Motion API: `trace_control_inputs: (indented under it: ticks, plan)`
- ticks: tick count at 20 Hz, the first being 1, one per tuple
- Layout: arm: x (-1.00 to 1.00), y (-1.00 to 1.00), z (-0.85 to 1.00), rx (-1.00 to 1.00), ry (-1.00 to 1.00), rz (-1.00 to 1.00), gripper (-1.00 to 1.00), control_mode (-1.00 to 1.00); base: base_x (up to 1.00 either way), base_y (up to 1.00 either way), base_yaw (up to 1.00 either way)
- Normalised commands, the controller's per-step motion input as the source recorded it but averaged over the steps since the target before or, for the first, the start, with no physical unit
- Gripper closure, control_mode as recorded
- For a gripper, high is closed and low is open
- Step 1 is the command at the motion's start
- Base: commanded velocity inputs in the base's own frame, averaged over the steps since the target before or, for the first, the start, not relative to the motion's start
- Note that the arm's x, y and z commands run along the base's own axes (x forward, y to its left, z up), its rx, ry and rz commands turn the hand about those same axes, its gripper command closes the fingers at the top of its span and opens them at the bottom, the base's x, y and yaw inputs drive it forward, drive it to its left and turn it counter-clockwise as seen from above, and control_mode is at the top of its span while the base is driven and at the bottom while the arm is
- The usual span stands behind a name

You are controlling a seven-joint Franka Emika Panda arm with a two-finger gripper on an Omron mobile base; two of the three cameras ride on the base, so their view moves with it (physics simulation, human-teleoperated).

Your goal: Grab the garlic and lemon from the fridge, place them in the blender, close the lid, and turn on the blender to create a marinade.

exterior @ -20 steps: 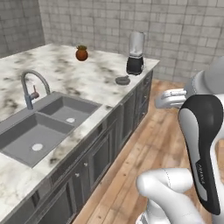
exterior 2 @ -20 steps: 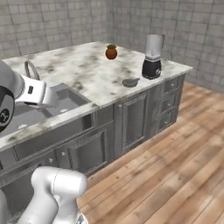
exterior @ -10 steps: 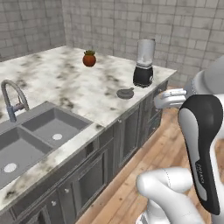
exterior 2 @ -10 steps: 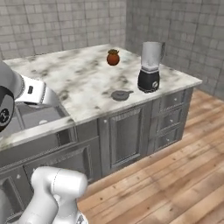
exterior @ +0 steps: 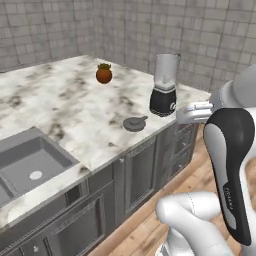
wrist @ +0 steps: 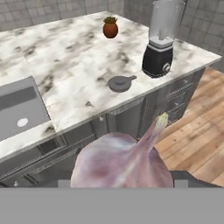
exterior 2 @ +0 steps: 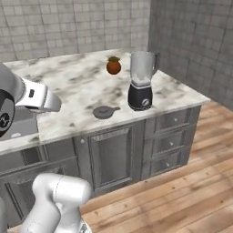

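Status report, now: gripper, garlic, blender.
Gripper shut on garlic. Blender on the counter, jar open; lid lies beside its base. Small potted plant stands farther back. Nothing in the way.

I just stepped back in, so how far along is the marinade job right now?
Done: the purplish-white garlic bulb is out of the fridge, held at the gripper. In hand: carrying it toward the black-based blender with the clear jar. Left: drop it in, fetch the lemon, fit the dark grey round lid lying on the marble counter, switch on.
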Motion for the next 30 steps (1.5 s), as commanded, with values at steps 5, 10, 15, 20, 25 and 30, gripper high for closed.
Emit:
trace_control_inputs:
  ticks: [5, 10, 15, 20, 25, 30]
  plan:
    - [0.00, 0.00, 0.00, 0.00, 0.00, 0.00, 1.00, 1.00, 0.98, -1.00, 0.34]
    - [0.00, 0.00, 0.00, 0.00, 0.00, 0.00, 1.00, 1.00, 0.85, -0.73, 0.45]
    - [0.00, 0.00, 0.00, 0.00, 0.00, 0.00, 1.00, 1.00, 0.54, -0.56, 0.54]
    - [0.00, 0.00, 0.00, 0.00, 0.00, 0.00, 1.00, 1.00, 0.39, -0.37, 0.50]
    - [0.00, 0.00, 0.00, 0.00, 0.00, 0.00, 1.00, 1.00, 0.51, -0.33, 0.48]
    - [0.00, 0.00, 0.00, 0.00, 0.00, 0.00, 1.00, 1.00, 0.48, -0.45, 0.19]
